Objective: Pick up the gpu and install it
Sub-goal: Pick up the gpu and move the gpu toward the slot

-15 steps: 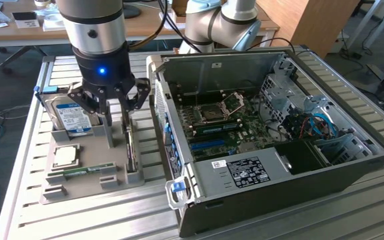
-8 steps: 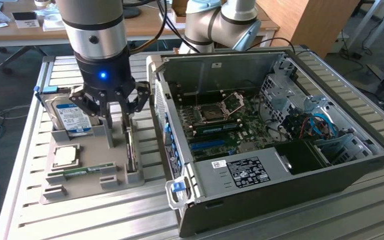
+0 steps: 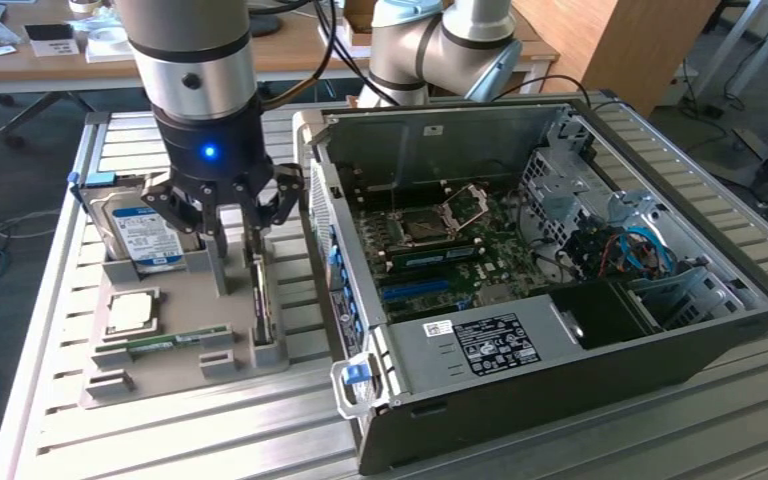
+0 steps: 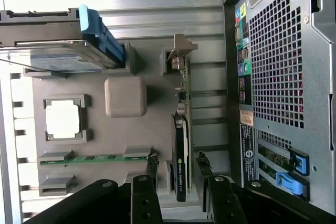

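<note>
The gripper (image 4: 176,158) is open, with one of its fingers (image 4: 151,163) on each side of the gpu (image 4: 180,140) and a small gap on both sides. The gpu stands on edge in a slot of the grey tray (image 4: 105,140), on the side nearest the computer case (image 4: 278,66). Farther across the tray are a memory stick (image 4: 89,158), a processor (image 4: 62,119) and a hard drive (image 4: 58,51).

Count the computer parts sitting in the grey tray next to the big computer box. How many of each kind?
Hard drive: 1
Processor chip: 1
Memory stick: 1
gpu: 1
Total: 4
</note>
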Available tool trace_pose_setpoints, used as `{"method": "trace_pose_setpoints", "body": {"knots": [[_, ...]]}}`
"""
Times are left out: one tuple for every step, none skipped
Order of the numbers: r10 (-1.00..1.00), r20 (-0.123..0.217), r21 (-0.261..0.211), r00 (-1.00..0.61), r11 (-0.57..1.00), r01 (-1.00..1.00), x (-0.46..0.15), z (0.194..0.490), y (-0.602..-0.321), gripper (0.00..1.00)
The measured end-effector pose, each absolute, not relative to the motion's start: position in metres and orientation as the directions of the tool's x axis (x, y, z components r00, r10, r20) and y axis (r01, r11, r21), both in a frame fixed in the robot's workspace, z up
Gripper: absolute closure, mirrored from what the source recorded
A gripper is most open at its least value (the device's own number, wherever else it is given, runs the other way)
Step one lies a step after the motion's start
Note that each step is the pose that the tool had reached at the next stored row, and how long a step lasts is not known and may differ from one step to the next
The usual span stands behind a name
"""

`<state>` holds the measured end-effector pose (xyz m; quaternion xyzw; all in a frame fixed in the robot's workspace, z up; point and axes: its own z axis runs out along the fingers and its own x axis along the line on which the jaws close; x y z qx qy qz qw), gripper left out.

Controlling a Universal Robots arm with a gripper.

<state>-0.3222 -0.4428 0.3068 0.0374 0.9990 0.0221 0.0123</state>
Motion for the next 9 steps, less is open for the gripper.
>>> {"method": "trace_pose_setpoints", "body": {"knots": [[0.075,-0.023,0.045,-0.997,0.996,0.074,-0.3214,0.3066,-0.4428,0.58],[0.075,-0.023,0.045,-0.997,0.996,0.074,-0.3207,0.3064,-0.4428,0.58],[0.075,-0.023,0.045,-0.997,0.996,0.074,-0.3203,0.3063,-0.4428,0.58],[0.075,-0.023,0.045,-0.997,0.996,0.074,-0.3203,0.3063,-0.4428,0.58],[0.075,-0.023,0.045,-0.997,0.996,0.074,-0.3203,0.3063,-0.4428,0.58],[0.075,-0.023,0.045,-0.997,0.996,0.074,-0.3202,0.3061,-0.4428,0.58],[0.075,-0.023,0.045,-0.997,0.996,0.074,-0.3201,0.3050,-0.4428,0.58],[0.075,-0.023,0.045,-0.997,0.996,0.074,-0.3201,0.3035,-0.4428,0.58],[0.075,-0.023,0.045,-0.997,0.996,0.074,-0.3201,0.3017,-0.4428,0.58]]}}
